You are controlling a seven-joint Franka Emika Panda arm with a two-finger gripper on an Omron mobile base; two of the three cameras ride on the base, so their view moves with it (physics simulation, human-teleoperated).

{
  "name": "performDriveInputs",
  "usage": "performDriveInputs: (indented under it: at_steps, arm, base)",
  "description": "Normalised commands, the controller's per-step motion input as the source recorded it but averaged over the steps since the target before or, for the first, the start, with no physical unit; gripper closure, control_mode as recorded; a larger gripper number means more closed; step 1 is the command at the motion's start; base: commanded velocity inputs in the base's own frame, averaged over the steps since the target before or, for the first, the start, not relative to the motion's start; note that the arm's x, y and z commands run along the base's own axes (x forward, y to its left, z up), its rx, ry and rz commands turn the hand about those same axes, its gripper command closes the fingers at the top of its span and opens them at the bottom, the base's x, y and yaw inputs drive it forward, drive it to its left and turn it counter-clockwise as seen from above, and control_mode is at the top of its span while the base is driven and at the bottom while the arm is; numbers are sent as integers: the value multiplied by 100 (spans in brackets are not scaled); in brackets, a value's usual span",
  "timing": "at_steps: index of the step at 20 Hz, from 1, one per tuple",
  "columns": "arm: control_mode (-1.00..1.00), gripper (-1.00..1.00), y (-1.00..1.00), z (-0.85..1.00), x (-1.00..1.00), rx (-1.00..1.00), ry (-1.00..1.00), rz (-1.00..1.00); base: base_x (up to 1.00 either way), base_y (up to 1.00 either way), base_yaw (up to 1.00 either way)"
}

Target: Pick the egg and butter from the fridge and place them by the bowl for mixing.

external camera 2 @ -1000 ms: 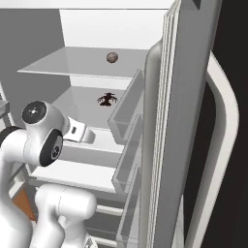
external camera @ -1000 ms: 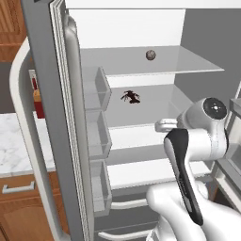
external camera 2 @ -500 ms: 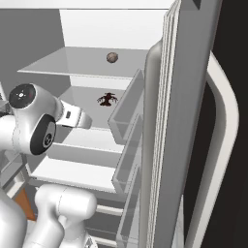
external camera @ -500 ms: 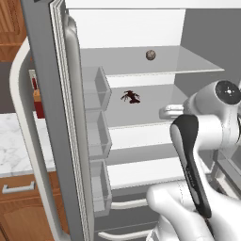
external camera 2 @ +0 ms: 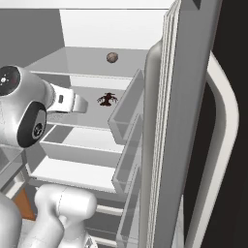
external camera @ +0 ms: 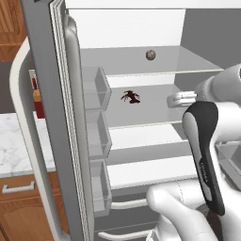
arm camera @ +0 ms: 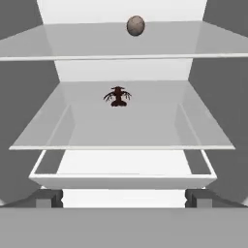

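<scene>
The fridge (external camera: 141, 66) stands open in front of me. The egg (external camera: 150, 55) (external camera 2: 112, 57) (arm camera: 135, 25), a small brownish speckled oval, lies alone on the top glass shelf. My gripper (external camera: 175, 100) (external camera 2: 77, 103) (arm camera: 124, 199) hovers at the front right of the second shelf, below and short of the egg, pointing inward. Its fingertips (arm camera: 48, 198) stand wide apart, open, with nothing between them. The butter and the bowl are out of view.
A dark red-brown spiky item (external camera: 130, 97) (arm camera: 117, 96) sits mid second shelf. Clear door bins (external camera: 96, 89) (external camera 2: 127, 109) line both open doors. A white drawer (arm camera: 121, 172) lies below the shelf. A marble counter (external camera: 14, 146) with a red bottle (external camera: 37, 101) is at left.
The hand has risen from the lower shelf level to the second shelf and drawn back a little, out of the fridge. The elbow swung outward. Egg and spiky item stayed put.
</scene>
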Motion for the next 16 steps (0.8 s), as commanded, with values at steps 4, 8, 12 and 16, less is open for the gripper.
performDriveInputs:
  at_steps: [4,8,12,16]
  arm:
    - [-100,-100,0,28,-11,-17,-29,0]
    - [-100,-100,0,29,-12,-6,-22,0]
    - [-100,-100,0,45,-10,-2,-24,0]
    - [-100,-100,0,57,-1,3,-4,-7]
  base:
    - [0,0,0]
    - [0,0,0]
    - [0,0,0]
    - [0,0,0]
